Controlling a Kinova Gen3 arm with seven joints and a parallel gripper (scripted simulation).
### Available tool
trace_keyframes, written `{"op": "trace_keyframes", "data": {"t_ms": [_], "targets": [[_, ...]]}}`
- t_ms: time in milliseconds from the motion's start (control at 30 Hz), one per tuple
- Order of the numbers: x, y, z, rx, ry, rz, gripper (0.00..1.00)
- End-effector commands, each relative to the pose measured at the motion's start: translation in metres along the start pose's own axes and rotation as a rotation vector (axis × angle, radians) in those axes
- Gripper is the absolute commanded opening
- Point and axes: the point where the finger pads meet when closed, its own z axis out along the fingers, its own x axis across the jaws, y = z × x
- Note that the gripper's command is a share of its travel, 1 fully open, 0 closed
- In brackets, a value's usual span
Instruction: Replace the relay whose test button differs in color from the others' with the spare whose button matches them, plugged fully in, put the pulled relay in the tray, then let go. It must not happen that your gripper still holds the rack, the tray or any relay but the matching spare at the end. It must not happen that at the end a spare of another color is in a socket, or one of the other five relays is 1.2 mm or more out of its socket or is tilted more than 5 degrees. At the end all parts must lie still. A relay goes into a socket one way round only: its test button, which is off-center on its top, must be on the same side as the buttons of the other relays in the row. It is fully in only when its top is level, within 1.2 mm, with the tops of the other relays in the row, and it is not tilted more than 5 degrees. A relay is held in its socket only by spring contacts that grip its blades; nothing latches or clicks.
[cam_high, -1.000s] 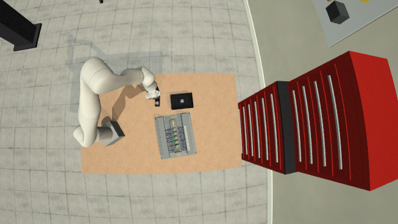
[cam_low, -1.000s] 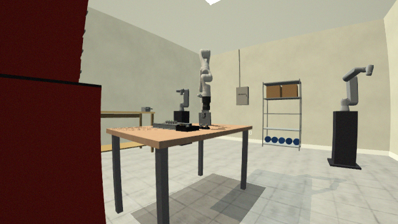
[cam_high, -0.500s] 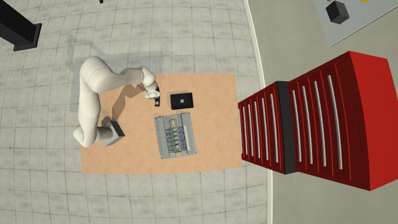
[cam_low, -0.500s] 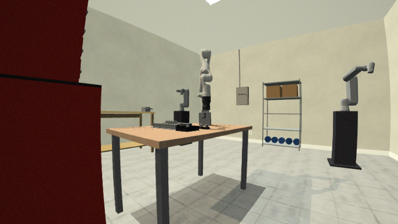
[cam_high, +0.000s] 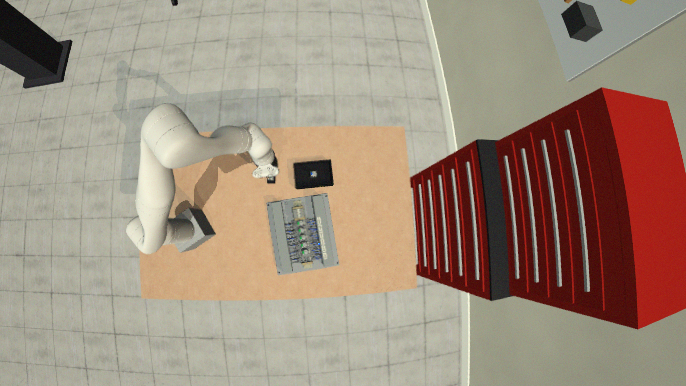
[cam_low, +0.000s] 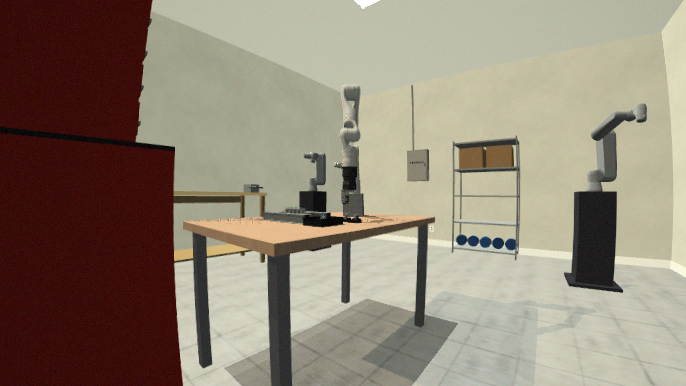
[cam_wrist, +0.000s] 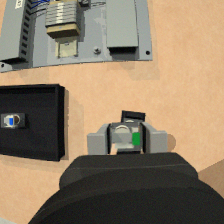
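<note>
Wrist view: hand (cam_wrist: 127, 136) clamped on a spare relay w/ green test button (cam_wrist: 135, 138), fingers pressing its two sides. Relay body is grey, button sits off-center toward the right of its top face. Just beyond the hand a dark block (cam_wrist: 132, 116) lies on the tabletop (cam_wrist: 190, 90); cannot tell what it is, prob. another spare, mostly hidden behind the held one.

Black tray (cam_wrist: 31, 122) is to the left of the hand, apart from it, w/ one relay (cam_wrist: 12, 120) inside showing a blue button. Relay lies near the tray's middle.

Grey rack (cam_wrist: 75, 30) sits farther out, above the tray in this view, edge tilted slightly. Mounting rail (cam_wrist: 65, 49) at the near end of the row looks bare, grey terminal blocks w/ tan end piece right behind it. Rest of row cut off by frame edge.

Top view: hand (cam_high: 266, 172) is over the tabletop just left of the tray (cam_high: 313, 173), rack (cam_high: 302, 234) near, below both. Green buttons (cam_high: 301, 231) visible down the rack's center row; count not readable at this res.

Exterior view: arm (cam_low: 350, 130) stands tall over the tabletop's far side, wrist pointing straight down, hand (cam_low: 350, 197) low but above the surface. Red tool cabinet (cam_high: 550, 205) stands right of the tabletop in the top view.
</note>
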Motion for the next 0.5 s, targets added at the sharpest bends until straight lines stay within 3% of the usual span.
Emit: {"op": "trace_keyframes", "data": {"t_ms": [0,167,467], "targets": [[-0.006,-0.016,-0.001,-0.003,-0.003,0.002,0.0],[-0.005,-0.021,0.0,0.0,-0.001,0.006,0.0],[-0.014,-0.055,0.0,-0.002,-0.002,0.005,0.0]]}}
